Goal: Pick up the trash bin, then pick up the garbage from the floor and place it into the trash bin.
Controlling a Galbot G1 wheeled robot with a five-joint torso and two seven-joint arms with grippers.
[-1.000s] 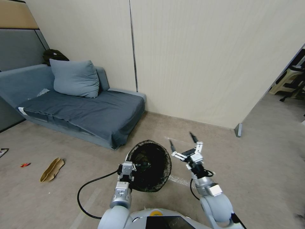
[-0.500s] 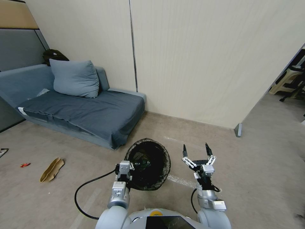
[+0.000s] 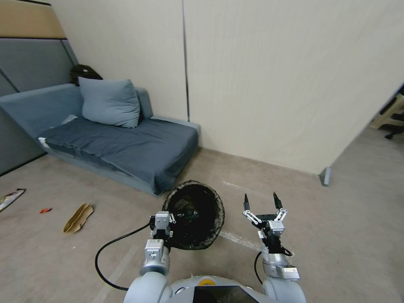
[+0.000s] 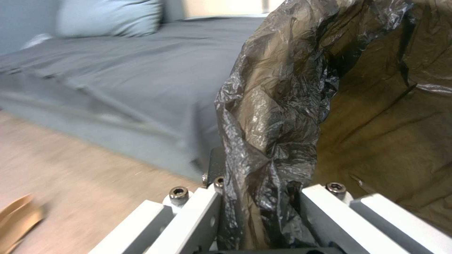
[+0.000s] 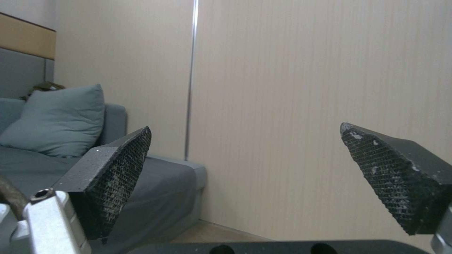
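Note:
The trash bin [image 3: 202,210], lined with a crinkled black bag, hangs tilted in front of my chest with its mouth facing me. My left gripper [image 3: 173,219] is shut on its near rim; the left wrist view has the bag-covered rim [image 4: 268,134] pinched between the white fingers [image 4: 193,215]. My right gripper [image 3: 261,201] is open and holds nothing, pointing up just right of the bin; its black fingertips [image 5: 120,165] stand wide apart. Garbage lies on the floor far left: a tan curled piece [image 3: 78,217], a small red scrap [image 3: 45,210] and a flat pack [image 3: 10,198].
A grey-blue sofa [image 3: 126,147] with a cushion [image 3: 110,102] stands against the beige wall, just behind the bin. A wall corner [image 3: 326,176] ends at the right, with open floor beyond. A black cable [image 3: 113,252] loops off my left arm.
My right gripper drew back to the right of the bin and turned upright. The whole head picture has since shifted right, so the camera turned left. The bin stays in my left gripper.

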